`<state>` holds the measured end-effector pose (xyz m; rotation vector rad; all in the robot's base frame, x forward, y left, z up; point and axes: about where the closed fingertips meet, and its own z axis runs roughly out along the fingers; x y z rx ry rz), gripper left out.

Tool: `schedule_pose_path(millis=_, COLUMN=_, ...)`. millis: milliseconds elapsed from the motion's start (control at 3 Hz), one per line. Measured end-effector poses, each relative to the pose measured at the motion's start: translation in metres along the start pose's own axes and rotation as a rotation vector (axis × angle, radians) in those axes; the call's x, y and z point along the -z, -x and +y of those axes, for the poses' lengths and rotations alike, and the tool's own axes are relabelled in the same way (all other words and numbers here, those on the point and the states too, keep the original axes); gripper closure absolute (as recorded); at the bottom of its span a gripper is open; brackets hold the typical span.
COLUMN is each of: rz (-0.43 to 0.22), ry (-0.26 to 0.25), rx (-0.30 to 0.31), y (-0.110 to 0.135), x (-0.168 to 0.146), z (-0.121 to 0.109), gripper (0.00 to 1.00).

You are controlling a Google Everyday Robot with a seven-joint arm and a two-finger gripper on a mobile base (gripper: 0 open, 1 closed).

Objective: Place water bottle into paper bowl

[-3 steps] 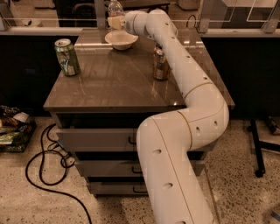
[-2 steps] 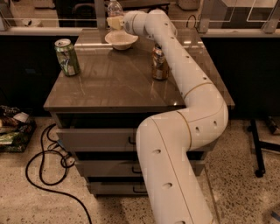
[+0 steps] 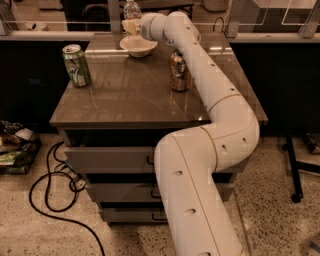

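Note:
The water bottle (image 3: 131, 8), clear with a white cap, stands upright at the back of the table, and my gripper (image 3: 130, 26) is opening around its lower part. The bottle's base is hidden behind the gripper. The paper bowl (image 3: 138, 46), off-white and shallow, sits on the table just in front of and below the gripper and looks empty. My white arm reaches across the right side of the table to the back.
A green can (image 3: 76, 65) stands at the table's left. A gold can (image 3: 179, 71) stands right of centre, close beside my arm. The brown tabletop (image 3: 130, 95) sits on drawers. Cables (image 3: 50, 190) lie on the floor at the left.

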<state>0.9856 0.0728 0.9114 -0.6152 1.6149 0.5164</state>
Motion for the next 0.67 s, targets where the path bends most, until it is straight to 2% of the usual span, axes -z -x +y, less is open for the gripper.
schedule_pose_path(millis=333, rz=0.002, ry=0.003, rx=-0.001, y=-0.0017, x=-0.0023, z=0.0022, gripper=0.00)
schedule_pose_path(millis=667, rz=0.002, ry=0.003, rx=-0.001, y=-0.0017, x=-0.0023, z=0.0022, gripper=0.00)
